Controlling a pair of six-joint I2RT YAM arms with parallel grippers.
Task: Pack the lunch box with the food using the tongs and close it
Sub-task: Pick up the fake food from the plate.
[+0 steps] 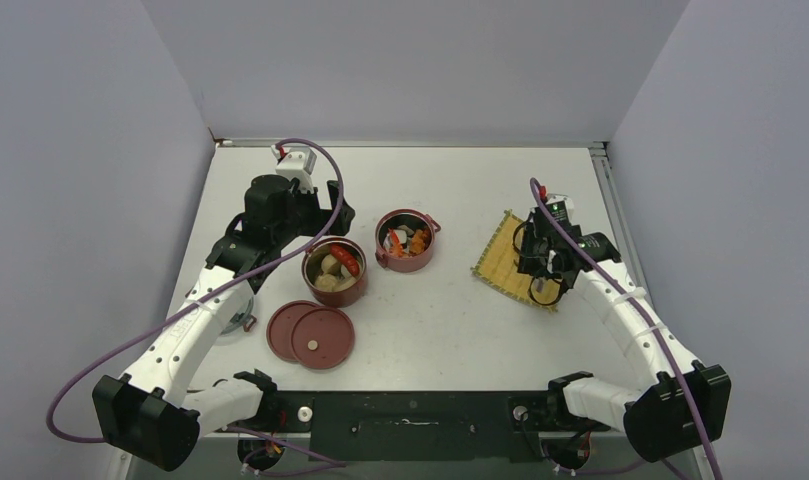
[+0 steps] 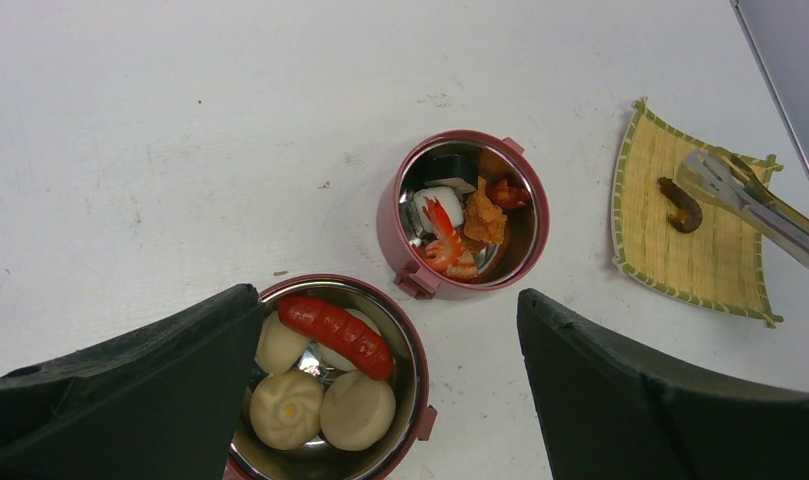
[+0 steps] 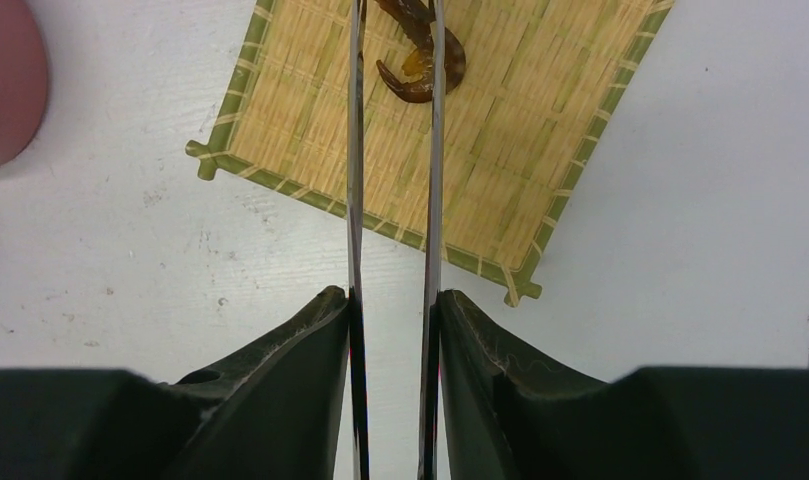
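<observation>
White scuffed table (image 1: 460, 330), grey walls (image 1: 400, 60); left jaws wide, right jaws gripping tongs (image 2: 755, 208)

It looks like a robotics lab cell: a bare white desk (image 1: 450, 340) boxed in by plain grey walls (image 1: 410, 60), two white-and-black robot arms (image 1: 195, 335) bolted at its near edge, purple cables (image 1: 80, 385) trailing from them

Right wrist view: tongs (image 3: 433, 200) tips run off top edge. Brown piece (image 3: 405, 92) on mat (image 3: 520, 150): part behind tongs, top cut off. Left wrist view: bowl (image 2: 417, 360) farther from mat cut by bottom edge, left side behind left finger (image 2: 110, 400). Overhead: tongs over mat too small to resolve.
</observation>
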